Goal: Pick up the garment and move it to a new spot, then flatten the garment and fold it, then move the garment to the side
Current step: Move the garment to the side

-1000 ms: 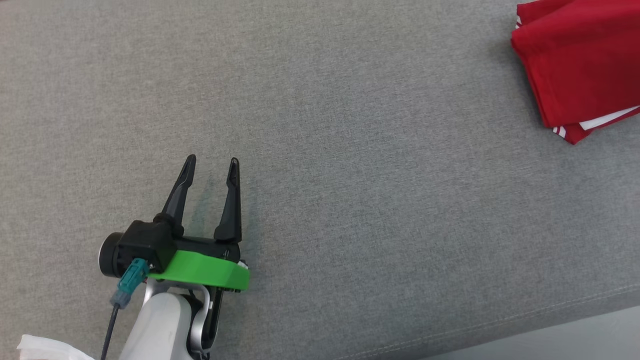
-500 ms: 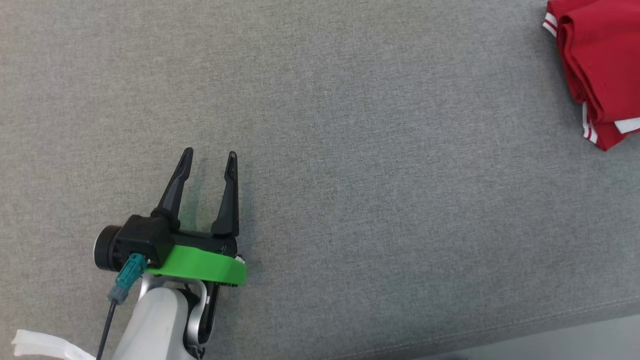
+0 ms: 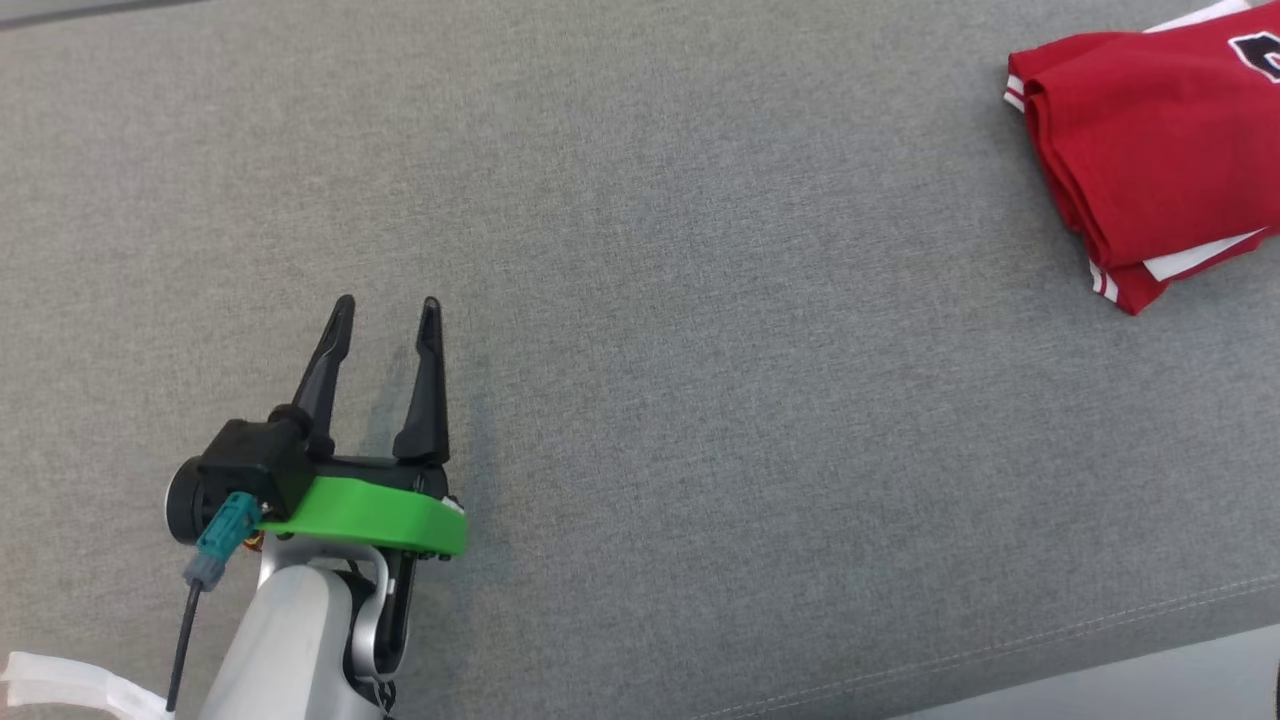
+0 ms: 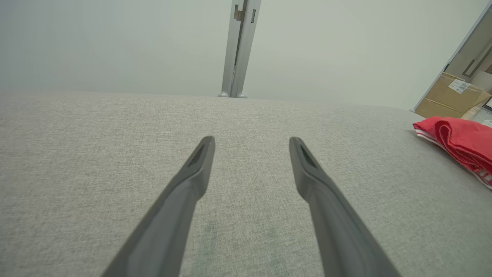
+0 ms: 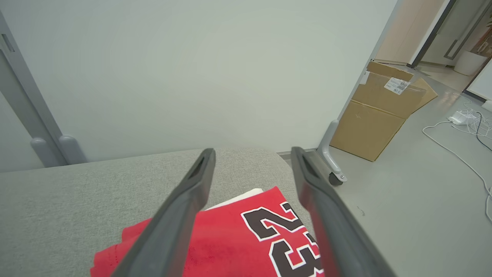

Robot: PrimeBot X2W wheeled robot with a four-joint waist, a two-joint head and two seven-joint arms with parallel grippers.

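Folded red garment (image 3: 1150,150) laid at the far right of a grey surface (image 3: 700,350).
White trim and a black "23" are shown on it. The left end effector (image 3: 387,302) is held apart at the near left, the right end effector (image 5: 252,151) apart above the garment.

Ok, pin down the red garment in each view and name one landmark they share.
Head view: garment folded at the upper right corner.
Left wrist view: garment at the right edge, mid-height.
Right wrist view: garment at bottom centre, number 23 showing.
Shared landmark: the grey fabric surface it lies on.
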